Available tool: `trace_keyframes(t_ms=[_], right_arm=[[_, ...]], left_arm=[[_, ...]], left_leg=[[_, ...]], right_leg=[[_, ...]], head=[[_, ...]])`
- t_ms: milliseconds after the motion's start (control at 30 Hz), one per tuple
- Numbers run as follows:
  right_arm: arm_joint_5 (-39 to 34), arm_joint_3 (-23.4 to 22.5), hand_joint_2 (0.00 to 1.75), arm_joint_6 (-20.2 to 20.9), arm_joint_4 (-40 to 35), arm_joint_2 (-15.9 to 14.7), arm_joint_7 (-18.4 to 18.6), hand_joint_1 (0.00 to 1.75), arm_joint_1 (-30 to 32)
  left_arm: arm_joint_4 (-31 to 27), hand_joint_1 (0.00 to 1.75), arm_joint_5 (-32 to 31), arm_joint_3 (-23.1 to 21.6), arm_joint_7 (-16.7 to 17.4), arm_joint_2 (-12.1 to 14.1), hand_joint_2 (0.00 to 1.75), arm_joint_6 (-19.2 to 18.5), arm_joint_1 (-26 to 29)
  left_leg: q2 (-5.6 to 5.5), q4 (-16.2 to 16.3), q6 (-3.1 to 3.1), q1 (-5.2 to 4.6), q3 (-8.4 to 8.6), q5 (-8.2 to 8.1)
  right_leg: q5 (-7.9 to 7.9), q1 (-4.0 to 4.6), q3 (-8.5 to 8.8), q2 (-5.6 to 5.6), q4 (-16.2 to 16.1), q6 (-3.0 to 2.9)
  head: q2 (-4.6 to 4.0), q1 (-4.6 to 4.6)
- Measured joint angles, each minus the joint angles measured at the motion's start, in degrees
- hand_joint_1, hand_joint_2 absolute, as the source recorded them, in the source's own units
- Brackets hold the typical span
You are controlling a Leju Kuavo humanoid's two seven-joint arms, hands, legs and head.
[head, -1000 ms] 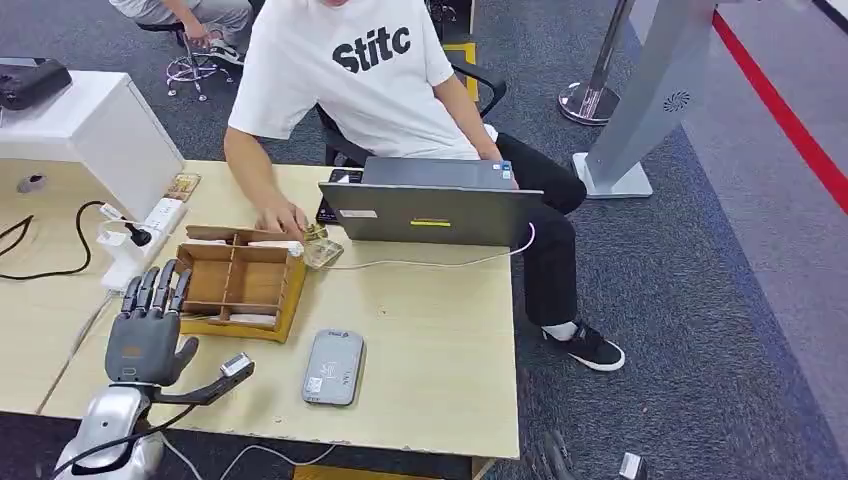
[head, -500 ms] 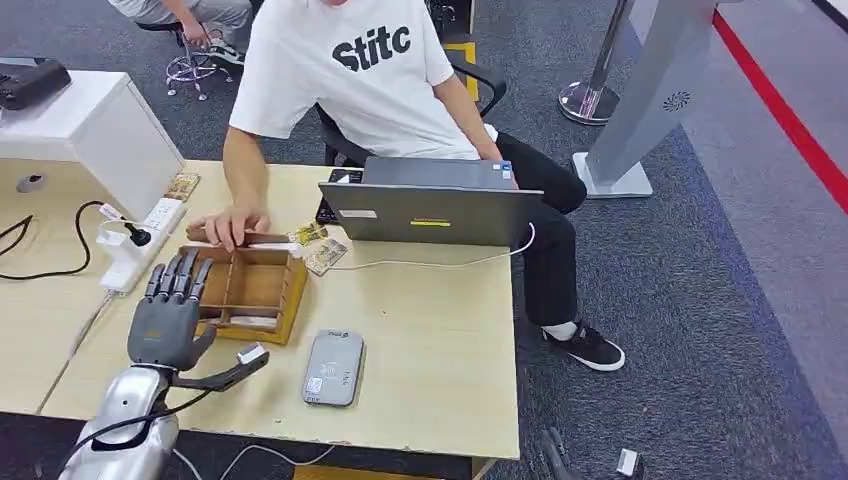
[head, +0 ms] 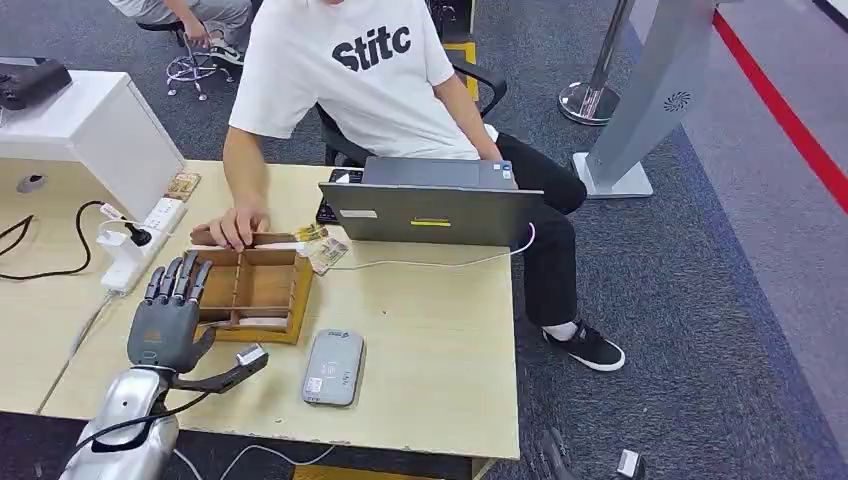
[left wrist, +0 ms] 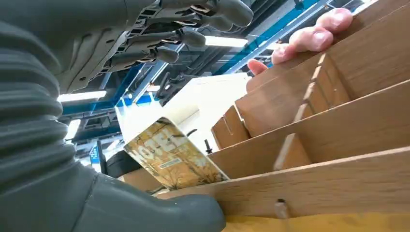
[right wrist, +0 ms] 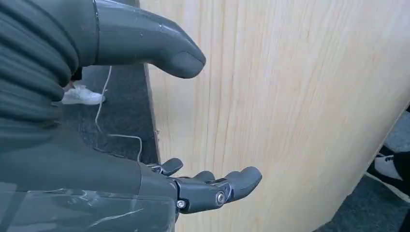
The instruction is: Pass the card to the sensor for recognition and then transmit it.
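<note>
Pale wood forms the desk (head: 440, 330), seen from above with the robot standing at its near edge. A wooden divided box (head: 255, 290) sits toward the desk's near left corner. The robot's left hand (head: 165, 320) hovers at the box's near left side, raised fairly upright, fingers together and curled forward, holding nothing. From the camera at that wrist, the dark fingers (left wrist: 193, 36) arch above the box's partitions (left wrist: 309, 140), and a printed card (left wrist: 169, 154) (tan, with large pale lettering) stands tilted in a compartment at the box's left end.

A person in a white T-shirt (head: 350, 80) sits at the desk's far edge behind an open grey laptop (head: 435, 205). The person's hand (head: 232, 225) rests on the far rim of the box; the fingertips (left wrist: 314, 36) curl over that rim in the wrist camera. Two more cards (head: 325, 250) lie on the desk just beyond the box's far right corner, near the laptop.

A grey card sensor (head: 334, 367) lies flat near the desk's near edge, to the right of the box and apart from it. A white power strip (head: 140, 245) lies along the left part of the desk.

The right hand (right wrist: 212, 188) hangs beside a pale wooden panel, fingers loosely extended and apart from the thumb (right wrist: 150, 46), empty.
</note>
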Motion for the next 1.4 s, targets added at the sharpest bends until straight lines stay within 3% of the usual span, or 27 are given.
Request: trace_keyframes(t_ms=[267, 300, 333, 933, 1067, 1200, 1400], right_arm=[[0.0, 0.0, 1.75, 0.0, 0.0, 0.0, 0.0, 0.00, 0.0], [0.0, 0.0, 1.75, 0.0, 0.0, 0.0, 0.0, 0.00, 0.0], [0.0, 0.0, 1.75, 0.0, 0.0, 0.0, 0.0, 0.00, 0.0], [-0.1, 0.2, 1.75, 0.1, 0.0, 0.0, -0.4, 0.00, 0.1], [-0.3, 0.5, 1.75, 0.1, 0.0, 0.0, -0.4, 0.00, 0.1], [-0.7, 0.9, 1.75, 0.0, 0.0, 0.0, -0.4, 0.00, 0.1], [-0.8, 1.3, 1.75, -0.4, 0.0, 0.0, -0.2, 0.00, 0.1]], left_arm=[[0.0, 0.02, 0.0, 0.1, 0.0, 0.0, 1.75, 0.0, 0.1], [0.0, 1.31, 0.0, 0.1, 0.0, 0.0, 1.75, 0.0, 0.1], [0.0, 1.75, 0.0, 0.2, 0.0, 0.0, 1.75, 0.0, 0.1], [0.3, 1.75, 0.9, 2.0, -1.8, 0.0, 1.75, -0.4, 0.9], [-0.1, 1.75, 3.6, 2.4, -4.2, -0.3, 1.75, 1.2, 0.9], [-5.8, 1.75, 6.1, 2.9, -5.6, -1.9, 1.75, 0.9, 0.9], [-18.5, 1.75, 13.6, 4.0, -7.8, -4.9, 1.75, -4.2, -1.7]], left_leg=[[0.00, 0.0, 0.00, 0.00, 0.00, 0.00], [0.00, 0.0, 0.00, 0.00, 0.00, 0.00], [0.00, 0.0, 0.00, 0.00, 0.00, 0.00], [-0.01, 0.0, -0.01, 0.00, 0.01, 0.01], [-0.02, 0.0, -0.01, 0.00, 0.00, 0.01], [-0.03, 0.0, -0.01, 0.00, 0.00, 0.02], [-0.01, 0.0, 0.01, 0.00, 0.00, 0.04]], right_leg=[[0.00, 0.00, 0.00, 0.00, 0.0, 0.00], [0.00, 0.00, 0.00, 0.00, 0.0, 0.00], [0.00, 0.00, 0.00, 0.00, 0.0, 0.00], [0.00, 0.00, 0.01, -0.01, 0.0, 0.00], [0.00, 0.00, -0.01, -0.01, 0.0, 0.00], [0.01, 0.00, -0.01, -0.01, 0.0, 0.00], [0.07, 0.00, 0.01, 0.00, 0.0, 0.05]], head=[[0.00, 0.00], [0.00, 0.00], [0.00, 0.00], [0.00, 0.00], [0.00, 0.00], [0.00, 0.00], [0.00, 0.04]])
